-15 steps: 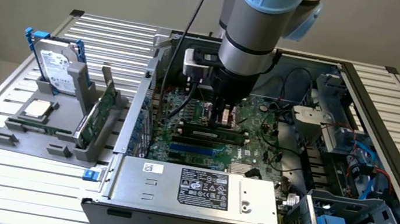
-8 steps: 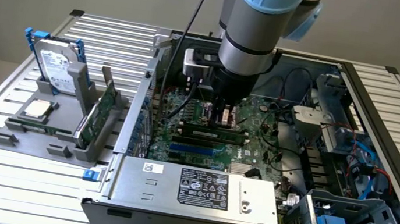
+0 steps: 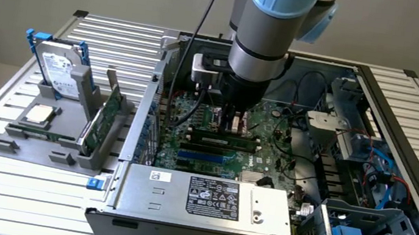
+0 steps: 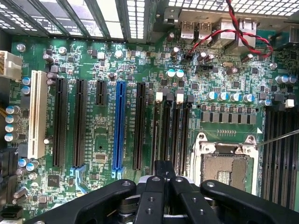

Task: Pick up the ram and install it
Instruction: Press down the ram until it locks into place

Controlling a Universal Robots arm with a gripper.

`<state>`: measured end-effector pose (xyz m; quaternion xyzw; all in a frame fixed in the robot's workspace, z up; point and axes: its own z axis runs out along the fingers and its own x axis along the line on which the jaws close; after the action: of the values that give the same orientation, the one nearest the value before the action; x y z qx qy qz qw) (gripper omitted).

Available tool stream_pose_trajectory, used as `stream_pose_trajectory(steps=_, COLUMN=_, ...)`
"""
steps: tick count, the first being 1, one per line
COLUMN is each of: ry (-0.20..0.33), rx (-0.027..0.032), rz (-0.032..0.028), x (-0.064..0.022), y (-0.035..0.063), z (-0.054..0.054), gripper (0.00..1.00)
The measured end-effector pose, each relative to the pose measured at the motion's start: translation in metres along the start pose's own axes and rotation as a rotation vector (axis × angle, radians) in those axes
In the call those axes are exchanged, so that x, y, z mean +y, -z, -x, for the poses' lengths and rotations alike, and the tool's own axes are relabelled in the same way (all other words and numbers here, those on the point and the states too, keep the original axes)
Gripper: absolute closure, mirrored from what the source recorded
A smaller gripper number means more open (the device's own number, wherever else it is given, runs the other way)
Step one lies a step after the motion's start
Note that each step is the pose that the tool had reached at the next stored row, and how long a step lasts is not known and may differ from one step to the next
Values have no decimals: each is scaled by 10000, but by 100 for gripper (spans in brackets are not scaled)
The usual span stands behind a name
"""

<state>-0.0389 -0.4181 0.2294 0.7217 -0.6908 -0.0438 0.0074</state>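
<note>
The end effector (image 3: pixel 230 124) is closed, low over the motherboard (image 3: pixel 270 157); the ram (image 3: pixel 225 139) stands on edge just below its fingertips, apparently seated in a slot.

1. An open computer case (image 3: pixel 277 225) lies on the slatted surface (image 3: pixel 11 182), toward the exterior view's right.
2. The motherboard (image 3: pixel 270 157) lies flat inside the case, behind the power supply (image 3: pixel 210 198).
3. The claw (image 3: pixel 233 124) reaches down into the case, just over the ram (image 3: pixel 223 139), which stands in a slot on the motherboard.
4. A holder (image 3: pixel 58 139) stands on the surface at the exterior view's left of the case, carrying a hard drive (image 3: pixel 60 69) upright and a circuit card (image 3: pixel 106 118) on edge.
</note>
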Motion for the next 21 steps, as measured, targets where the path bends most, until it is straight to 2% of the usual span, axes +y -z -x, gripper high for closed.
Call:
stream_pose_trajectory(steps=10, ry=-3, rx=5, rz=3, x=-3, y=-51, z=-3, gripper=89)
stream_pose_trajectory(steps=11, ry=-4, rx=-14, rz=-6, x=-3, y=-28, z=2, gripper=89)
stream_pose_trajectory(steps=15, ry=-6, rx=-3, rz=0, x=11, y=152, z=8, gripper=89)
stream_pose_trajectory(steps=21, ry=-6, rx=-1, rz=0, x=-10, y=317, z=-17, gripper=89)
